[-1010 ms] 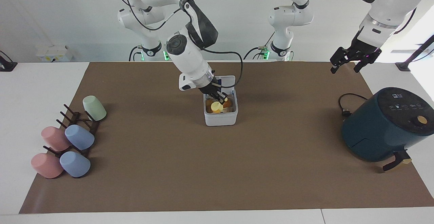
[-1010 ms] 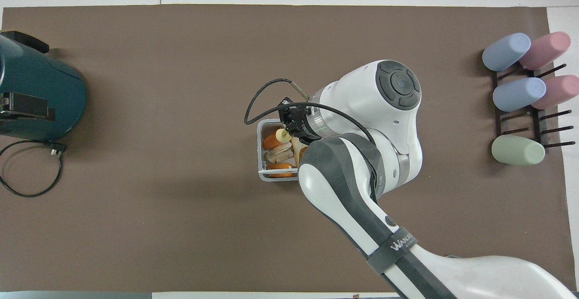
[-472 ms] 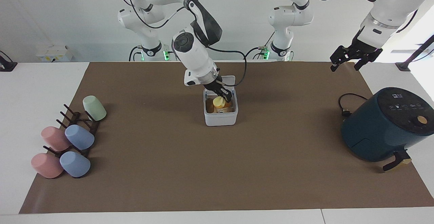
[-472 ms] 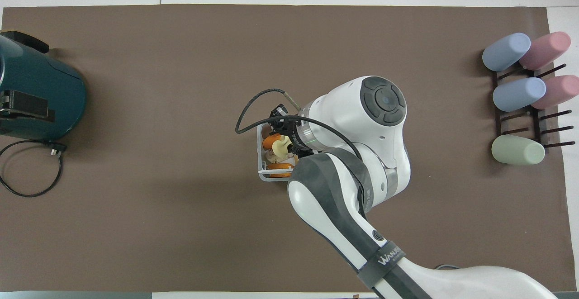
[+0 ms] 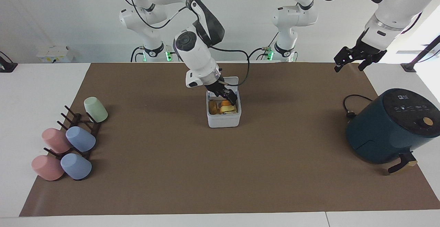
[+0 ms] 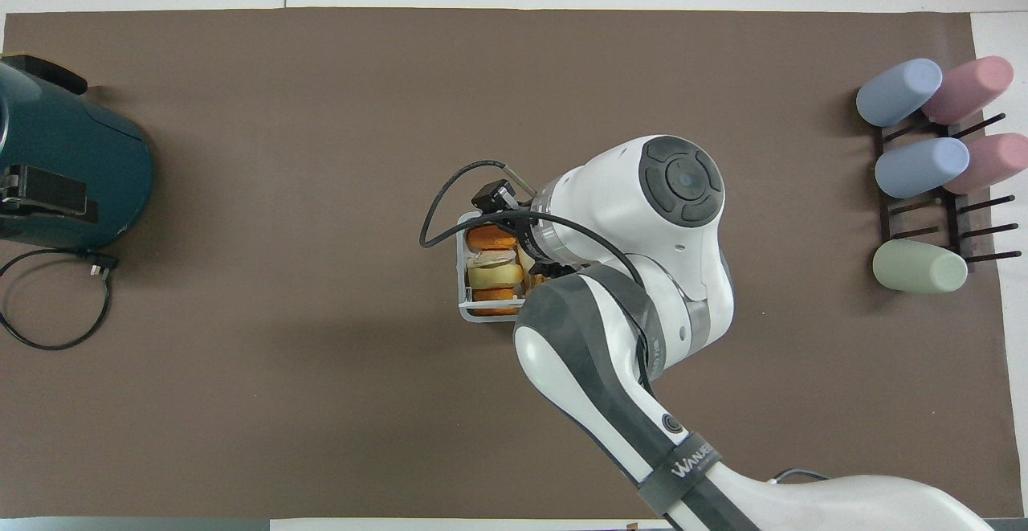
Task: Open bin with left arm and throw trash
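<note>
Hovering: right gripper [image 5: 227,95] over the bin [image 5: 223,120], fingers spread, pinching nothing
Bin: mid-mat, lid up
Trash [image 5: 227,109]: inside the bin
Left gripper [image 5: 350,63]: waiting over the mat's corner near the fryer [image 5: 392,125], fingers spread, empty

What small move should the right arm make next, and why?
Probably lift the right gripper straight up, clear of the bin. Its fingers are open just above the open bin, and the trash lies inside, apart from them. The left gripper waits open above the table's corner.
</note>
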Controlling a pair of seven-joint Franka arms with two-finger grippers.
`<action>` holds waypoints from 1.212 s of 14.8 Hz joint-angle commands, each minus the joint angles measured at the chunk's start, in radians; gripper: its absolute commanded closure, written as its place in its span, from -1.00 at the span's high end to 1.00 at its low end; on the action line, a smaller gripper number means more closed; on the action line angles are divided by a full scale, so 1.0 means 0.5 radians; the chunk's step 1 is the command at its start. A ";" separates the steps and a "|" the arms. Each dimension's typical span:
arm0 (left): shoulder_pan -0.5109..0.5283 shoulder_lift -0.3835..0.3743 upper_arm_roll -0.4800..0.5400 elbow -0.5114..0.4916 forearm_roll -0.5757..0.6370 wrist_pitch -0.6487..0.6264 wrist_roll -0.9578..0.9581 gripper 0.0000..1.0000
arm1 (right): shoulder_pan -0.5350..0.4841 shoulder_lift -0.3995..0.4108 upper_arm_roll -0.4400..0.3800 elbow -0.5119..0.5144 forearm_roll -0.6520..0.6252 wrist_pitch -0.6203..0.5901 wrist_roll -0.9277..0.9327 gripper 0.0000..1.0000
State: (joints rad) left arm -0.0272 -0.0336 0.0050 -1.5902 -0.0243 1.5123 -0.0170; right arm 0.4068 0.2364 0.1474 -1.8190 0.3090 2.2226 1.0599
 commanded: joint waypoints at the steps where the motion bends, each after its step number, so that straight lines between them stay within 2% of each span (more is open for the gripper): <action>1: 0.021 0.018 -0.013 0.020 0.033 0.025 0.022 1.00 | -0.114 -0.022 0.012 0.008 -0.301 -0.033 -0.290 1.00; 3: 0.009 0.009 -0.013 0.008 0.033 0.043 0.022 1.00 | -0.233 -0.025 0.012 0.027 -0.430 -0.149 -0.599 1.00; 8: 0.002 -0.009 -0.013 -0.044 0.045 0.059 0.043 1.00 | -0.622 -0.110 0.006 0.146 -0.520 -0.576 -1.321 1.00; 11: 0.002 -0.009 -0.013 -0.056 0.058 0.080 0.114 1.00 | -0.835 -0.163 0.006 0.306 -0.526 -0.897 -1.546 1.00; 13: 0.002 -0.019 -0.016 -0.065 0.058 0.086 0.114 1.00 | -0.811 -0.212 -0.076 0.422 -0.623 -1.085 -1.647 1.00; 15: 0.002 -0.031 -0.016 -0.087 0.058 0.096 0.111 1.00 | -0.816 -0.392 -0.108 0.383 -0.667 -1.183 -1.757 1.00; 16: 0.005 -0.031 -0.016 -0.087 0.058 0.096 0.111 1.00 | -0.835 -0.417 -0.114 0.401 -0.664 -1.272 -1.782 1.00; 18: 0.011 -0.031 -0.016 -0.087 0.058 0.099 0.108 1.00 | -0.850 -0.482 -0.123 0.365 -0.676 -1.297 -1.825 1.00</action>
State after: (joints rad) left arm -0.0266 -0.0293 0.0005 -1.6047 -0.0182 1.5368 0.0240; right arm -0.0091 0.0332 0.0876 -1.6063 -0.0048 1.5844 0.1873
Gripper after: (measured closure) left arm 0.000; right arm 0.000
